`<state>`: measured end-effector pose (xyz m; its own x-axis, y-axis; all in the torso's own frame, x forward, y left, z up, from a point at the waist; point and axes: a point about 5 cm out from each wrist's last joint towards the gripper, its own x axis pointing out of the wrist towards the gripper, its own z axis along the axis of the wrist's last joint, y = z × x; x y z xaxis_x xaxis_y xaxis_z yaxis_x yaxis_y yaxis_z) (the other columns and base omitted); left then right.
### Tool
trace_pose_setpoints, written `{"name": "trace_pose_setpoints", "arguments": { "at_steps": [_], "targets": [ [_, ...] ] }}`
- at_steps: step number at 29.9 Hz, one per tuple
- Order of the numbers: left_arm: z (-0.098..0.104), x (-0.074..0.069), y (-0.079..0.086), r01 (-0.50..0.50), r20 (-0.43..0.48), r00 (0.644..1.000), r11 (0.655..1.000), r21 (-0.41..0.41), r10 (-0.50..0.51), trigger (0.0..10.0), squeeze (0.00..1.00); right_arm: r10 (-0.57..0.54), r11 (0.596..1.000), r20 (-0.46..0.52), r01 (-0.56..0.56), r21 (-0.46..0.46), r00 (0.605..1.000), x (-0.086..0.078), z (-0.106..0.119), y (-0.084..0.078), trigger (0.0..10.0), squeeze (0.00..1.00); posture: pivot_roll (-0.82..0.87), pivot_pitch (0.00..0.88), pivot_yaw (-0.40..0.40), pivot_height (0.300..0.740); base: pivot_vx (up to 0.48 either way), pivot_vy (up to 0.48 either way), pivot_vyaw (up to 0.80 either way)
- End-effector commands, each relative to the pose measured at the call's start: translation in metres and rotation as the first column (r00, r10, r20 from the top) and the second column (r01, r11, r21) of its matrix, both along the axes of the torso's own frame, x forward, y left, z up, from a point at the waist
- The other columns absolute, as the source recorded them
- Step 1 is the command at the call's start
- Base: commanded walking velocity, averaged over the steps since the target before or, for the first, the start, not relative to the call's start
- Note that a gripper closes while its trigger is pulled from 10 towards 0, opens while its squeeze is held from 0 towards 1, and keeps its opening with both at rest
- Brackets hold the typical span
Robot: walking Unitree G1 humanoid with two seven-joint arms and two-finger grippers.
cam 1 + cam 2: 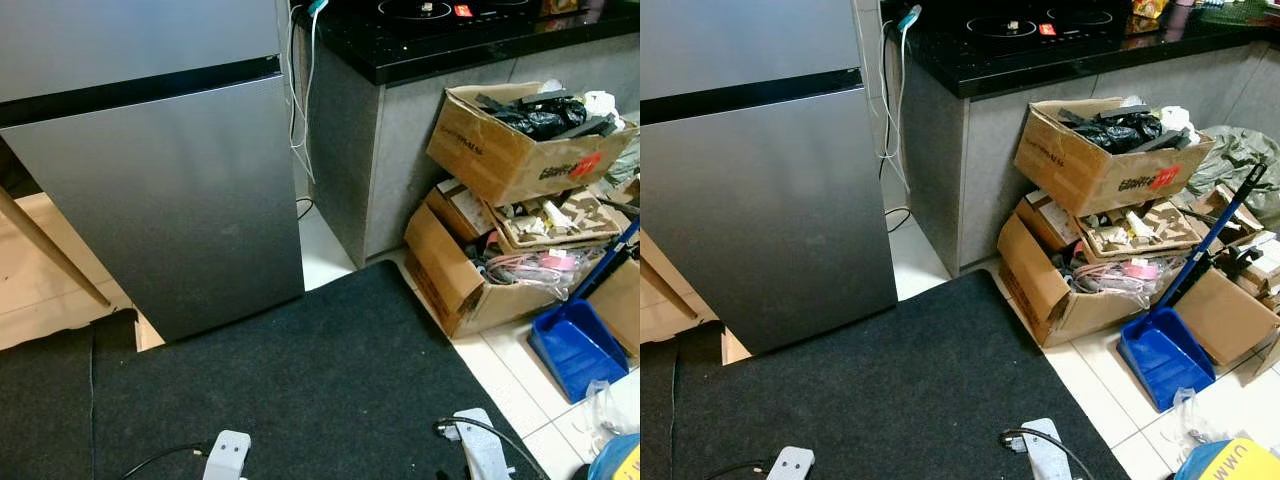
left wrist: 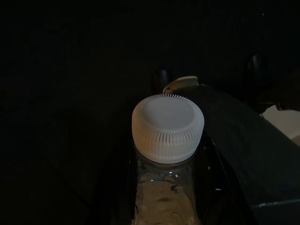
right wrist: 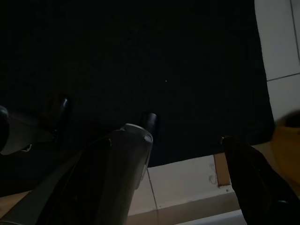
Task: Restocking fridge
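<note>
The grey fridge [image 1: 150,200] stands ahead on my left with both doors shut and a black seam [image 1: 140,90] between them. My left gripper [image 2: 168,197] is shut on a clear water bottle [image 2: 164,201] with a ribbed white cap [image 2: 168,129], held upright between its dark fingers. My right gripper [image 3: 183,138] is open over the mat, with nothing between its fingers [image 3: 119,173]. Both arms hang low, the left arm [image 1: 228,455] and right arm [image 1: 475,440] showing at the bottom edge of the left eye view.
A dark mat [image 1: 300,390] covers the floor before the fridge. A black-topped counter [image 1: 450,40] stands to the right, with stacked cardboard boxes [image 1: 510,150] and a blue dustpan [image 1: 575,345] beside it. White cables [image 1: 297,110] hang next to the fridge. A wooden leg [image 1: 50,250] slants at the left.
</note>
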<state>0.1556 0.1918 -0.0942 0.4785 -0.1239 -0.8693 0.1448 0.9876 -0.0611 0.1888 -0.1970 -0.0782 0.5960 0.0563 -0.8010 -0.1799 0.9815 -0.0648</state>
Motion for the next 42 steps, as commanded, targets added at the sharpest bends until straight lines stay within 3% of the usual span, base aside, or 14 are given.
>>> {"name": "trace_pose_setpoints", "arguments": {
  "at_steps": [1, 11, 15, 19, 24, 25, 36, 42],
  "targets": [
    [-0.002, -0.005, -0.001, -0.018, -0.018, 1.0, 1.0, -0.01, 0.018, 10.0, 0.0, -0.015, 1.0, -0.012, 0.015, 0.006, 1.0, -0.004, -0.002, 0.0, 10.0, 0.0, -0.11, 0.114, -0.019, 0.74, 0.0, 0.0, 0.0],
    [-0.001, -0.002, 0.001, -0.017, -0.009, 1.0, 1.0, -0.007, 0.017, 10.0, 0.0, -0.02, 1.0, -0.01, 0.021, 0.011, 1.0, -0.002, -0.002, 0.002, 10.0, 0.0, -0.09, 0.11, -0.021, 0.74, 0.0, 0.0, 0.0],
    [0.005, 0.007, 0.018, -0.038, 0.019, 0.999, 0.999, 0.027, 0.038, 10.0, 0.0, -0.032, 0.999, 0.009, 0.032, 0.038, 0.999, 0.007, 0.001, 0.012, 10.0, 0.0, -0.06, 0.102, -0.038, 0.74, 0.0, 0.0, 0.0],
    [0.007, 0.003, 0.032, -0.1, 0.021, 0.995, 0.994, 0.041, 0.099, 10.0, 0.0, 0.019, 0.999, 0.011, -0.019, 0.037, 1.0, 0.008, 0.002, 0.018, 10.0, 0.0, -0.07, 0.107, -0.036, 0.74, 0.0, 0.0, 0.0],
    [0.003, -0.004, 0.026, -0.106, 0.003, 0.994, 0.994, 0.024, 0.106, 10.0, 0.0, 0.0, 1.0, -0.003, 0.0, 0.021, 1.0, 0.003, 0.0, 0.008, 10.0, 0.0, -0.08, 0.1, -0.032, 0.74, 0.0, 0.0, 0.0],
    [0.001, -0.005, 0.018, -0.1, -0.003, 0.995, 0.995, 0.009, 0.1, 10.0, 0.0, -0.011, 1.0, -0.021, 0.012, 0.011, 1.0, -0.004, -0.003, 0.003, 10.0, 0.0, -0.09, 0.107, -0.035, 0.74, 0.0, 0.0, 0.0],
    [-0.001, -0.002, 0.0, -0.016, -0.011, 1.0, 1.0, -0.016, 0.016, 10.0, 0.0, -0.021, 1.0, -0.048, 0.021, 0.014, 0.999, -0.015, -0.008, 0.005, 10.0, 0.0, -0.09, 0.11, -0.018, 0.74, 0.0, 0.0, 0.0],
    [0.0, -0.001, 0.0, 0.013, -0.01, 1.0, 1.0, -0.01, -0.013, 10.0, 0.0, -0.014, 1.0, -0.065, 0.015, 0.017, 0.998, -0.02, -0.011, 0.008, 10.0, 0.0, -0.08, 0.113, -0.016, 0.74, 0.0, 0.0, 0.0]
  ]
}}
